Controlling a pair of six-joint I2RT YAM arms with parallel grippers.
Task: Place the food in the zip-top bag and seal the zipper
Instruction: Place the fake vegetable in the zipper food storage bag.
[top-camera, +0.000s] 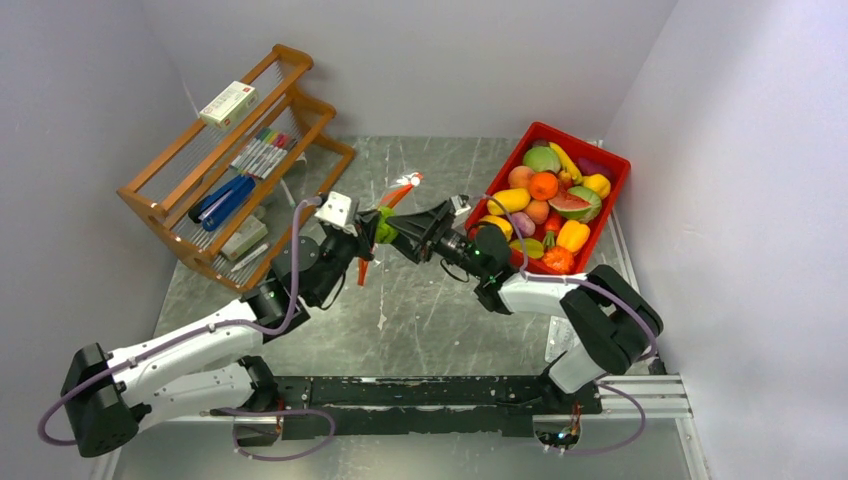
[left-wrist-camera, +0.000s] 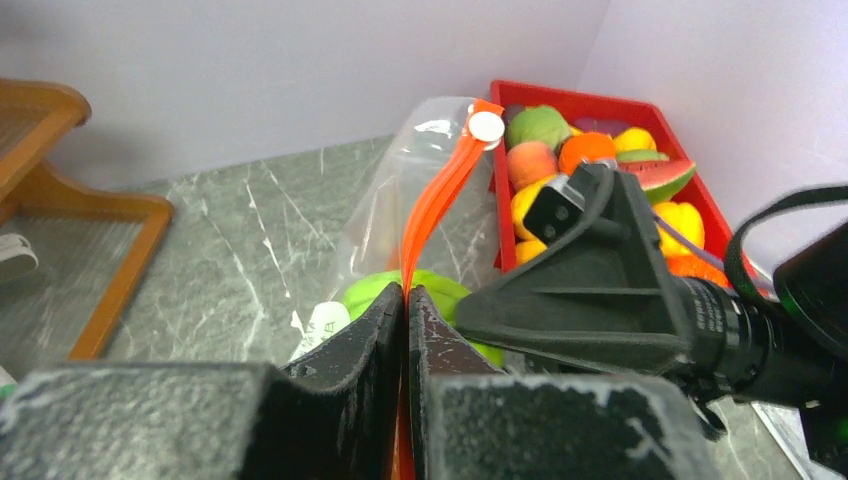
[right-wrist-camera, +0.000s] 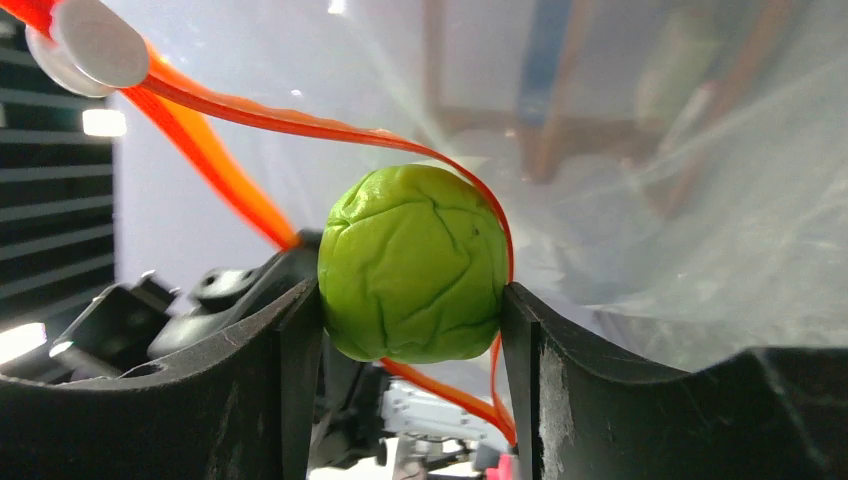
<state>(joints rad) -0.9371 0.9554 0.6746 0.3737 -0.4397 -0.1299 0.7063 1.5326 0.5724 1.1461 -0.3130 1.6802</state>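
My left pincer (left-wrist-camera: 405, 300) is pinched tight on the orange-red zipper (left-wrist-camera: 432, 205), and the clear zip-top bag (left-wrist-camera: 380, 200) stretches away beyond its tips. Facing it, my right pincer (right-wrist-camera: 410, 300) grips a wrinkled green ball (right-wrist-camera: 410, 240) between its fingers at the bag's mouth, with the zipper curling over it. Behind the right pincer, the other food (top-camera: 545, 190) fills a red tray (top-camera: 612, 158).

- The right claw (right-wrist-camera: 410, 300) grips a green toy (right-wrist-camera: 410, 265), wrinkled and round, between its two dark fingers (right-wrist-camera: 290, 360).
- The orange zipper (right-wrist-camera: 300, 125) arcs over the toy and runs down between it and the right-hand finger.
- A white disc (right-wrist-camera: 95, 45) sits on the zipper at upper left.
- The clear bag (right-wrist-camera: 650, 200) fills the background, with only blurred shapes behind it.
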